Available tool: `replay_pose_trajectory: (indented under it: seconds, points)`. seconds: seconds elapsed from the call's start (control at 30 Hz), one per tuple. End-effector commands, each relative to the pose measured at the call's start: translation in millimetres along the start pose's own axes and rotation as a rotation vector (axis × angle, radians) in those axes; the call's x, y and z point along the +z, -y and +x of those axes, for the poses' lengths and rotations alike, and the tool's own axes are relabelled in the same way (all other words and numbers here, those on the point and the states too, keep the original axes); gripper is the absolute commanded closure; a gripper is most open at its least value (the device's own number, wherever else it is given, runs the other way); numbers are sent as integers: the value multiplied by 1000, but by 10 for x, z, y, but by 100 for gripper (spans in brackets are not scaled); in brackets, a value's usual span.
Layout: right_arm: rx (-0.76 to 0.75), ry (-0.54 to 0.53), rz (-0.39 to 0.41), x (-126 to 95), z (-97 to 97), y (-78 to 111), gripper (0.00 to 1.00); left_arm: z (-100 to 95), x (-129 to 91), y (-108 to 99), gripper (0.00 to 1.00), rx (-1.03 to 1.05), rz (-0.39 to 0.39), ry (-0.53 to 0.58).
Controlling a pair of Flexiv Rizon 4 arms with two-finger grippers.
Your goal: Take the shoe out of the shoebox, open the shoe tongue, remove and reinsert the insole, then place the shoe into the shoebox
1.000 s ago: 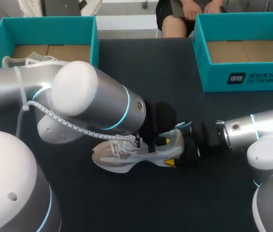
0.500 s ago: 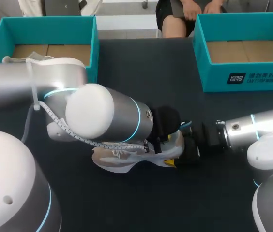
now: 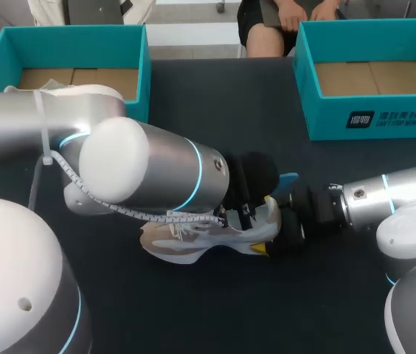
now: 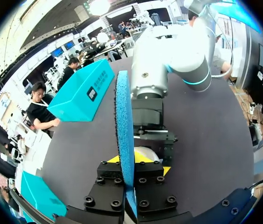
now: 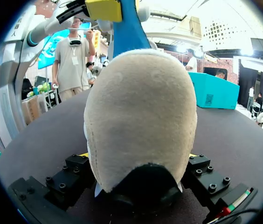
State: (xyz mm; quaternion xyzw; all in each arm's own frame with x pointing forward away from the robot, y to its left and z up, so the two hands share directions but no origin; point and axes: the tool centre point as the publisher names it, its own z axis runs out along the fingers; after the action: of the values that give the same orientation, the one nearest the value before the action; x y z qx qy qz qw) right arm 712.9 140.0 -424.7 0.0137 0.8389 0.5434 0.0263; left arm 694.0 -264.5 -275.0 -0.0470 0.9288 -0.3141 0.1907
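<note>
A white and grey shoe (image 3: 193, 242) sits upright on the dark table, heel to the right. My right gripper (image 3: 283, 230) is shut on the heel, and in the right wrist view the heel (image 5: 141, 116) fills the space between that gripper's (image 5: 138, 161) fingers. Rising out of the shoe is a blue insole (image 3: 288, 179), seen edge-on in the left wrist view as the insole (image 4: 123, 116). My left gripper (image 4: 130, 164) is shut on its near end, above the shoe's opening. The left arm hides much of the shoe from the head camera.
A teal shoebox (image 3: 146, 66) stands open at the back left, and a second teal box (image 3: 385, 122) at the back right. Both show cardboard floors. My right arm's wrist (image 4: 169, 51) lies straight ahead of the left gripper.
The left gripper's fingers have come together on the insole. The left arm's wrist has shifted, and the blue insole now sticks up beside the heel. The right arm has kept still.
</note>
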Motion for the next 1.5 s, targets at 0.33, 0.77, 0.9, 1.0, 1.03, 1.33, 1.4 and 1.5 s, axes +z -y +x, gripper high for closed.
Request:
replay_pose_trajectory:
  seconds: [0.33,0.77,0.9,1.0,1.03,1.33,1.4,1.5]
  points:
    - [1,1,3,29,8,9,100,-162,-642,520,100,-49,93,-194]
    - [1,1,3,29,8,9,100,-261,-960,886,100,-108,190,-570]
    - [1,1,3,29,8,9,100,-348,-1148,968,100,-158,266,-589]
    - [1,1,3,29,8,9,100,-446,-1303,1010,100,-211,349,-573]
    - [1,1,3,29,8,9,100,-475,-1349,1020,100,-226,372,-581]
    - [1,1,3,29,8,9,100,-780,-1757,1091,100,-322,514,-669]
    - [1,1,3,29,8,9,100,-803,-1810,1079,100,-320,539,-664]
    - [1,1,3,29,8,9,100,-803,-1810,1079,100,-320,539,-664]
